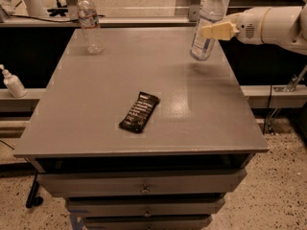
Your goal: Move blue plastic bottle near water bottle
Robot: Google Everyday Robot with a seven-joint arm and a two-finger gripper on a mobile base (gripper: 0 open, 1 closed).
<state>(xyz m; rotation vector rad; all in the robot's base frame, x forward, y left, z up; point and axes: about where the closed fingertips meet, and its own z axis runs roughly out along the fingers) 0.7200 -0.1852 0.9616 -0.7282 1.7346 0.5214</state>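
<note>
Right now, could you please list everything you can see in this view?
larger bluish-tinted clear plastic bottle with white cap: one, pale blue, tilted at the table's far right, held.
slimmer clear ribbed water bottle with reddish label band: one, clear, upright at the far left corner.
dark flat snack-bar wrapper: one, black-brown, lying near the table's middle.
grey flat-topped table: one, grey, centre of view.
grey drawers: three fronts showing, under the tabletop.
small white pump bottle: one, white, on the ledge left of the table.
white robot arm: one, extending in from the right.
gripper: one, beige jaws shut on the bluish bottle's middle.
</note>
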